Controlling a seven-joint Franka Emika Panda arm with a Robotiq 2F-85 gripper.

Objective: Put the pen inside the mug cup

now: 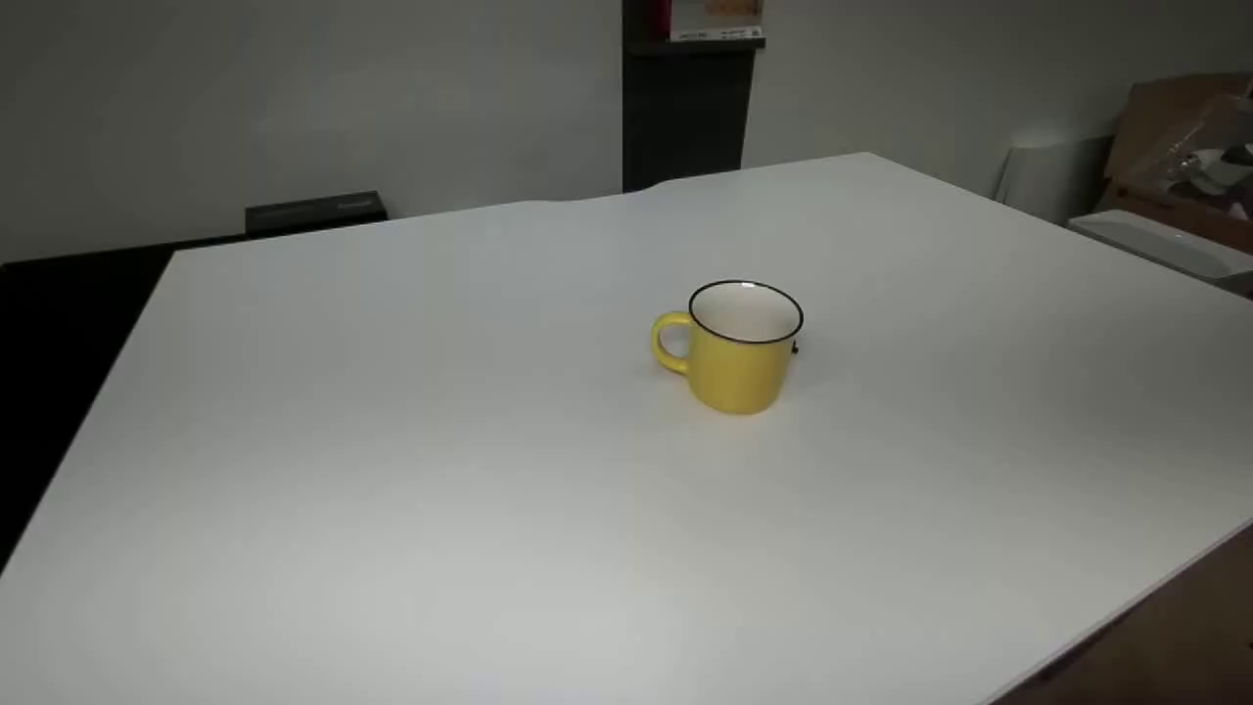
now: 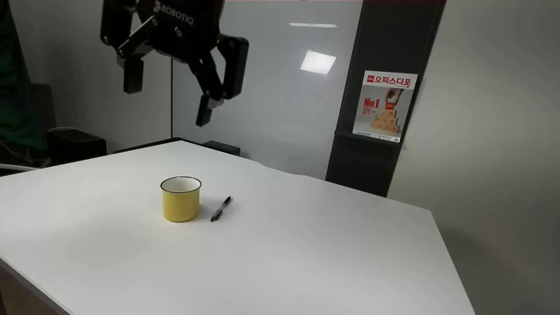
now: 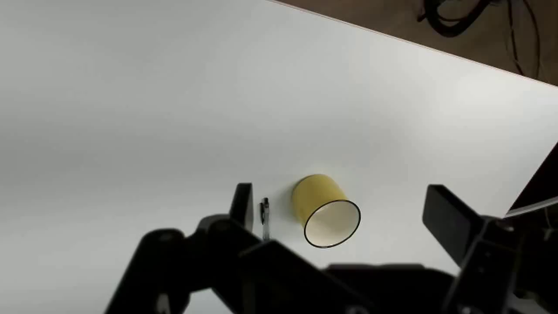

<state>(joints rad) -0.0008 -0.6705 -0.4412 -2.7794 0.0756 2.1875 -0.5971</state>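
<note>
The yellow mug with a dark rim and pale inside stands upright on the white table; it shows in both exterior views [image 1: 739, 374] [image 2: 180, 206] and in the wrist view [image 3: 314, 194]. Its loop handle shows only in an exterior view. The dark, partly clear pen [image 2: 221, 209] lies flat on the table beside the mug, apart from it. In the wrist view the pen [image 3: 266, 218] is close to the left finger's outline, its lower end hidden by the gripper. An exterior view shows only its dark tip [image 1: 795, 348] behind the mug. My gripper [image 2: 169, 95] is open and empty, high above the mug; its fingers [image 3: 342, 198] are wide apart.
The white table [image 1: 392, 490] fills most of the space, and its edge [image 3: 414, 41] shows in the wrist view. A wall and a dark pillar with a poster [image 2: 385, 107] stand behind the table. Cables [image 3: 453, 26] lie on the floor past the edge.
</note>
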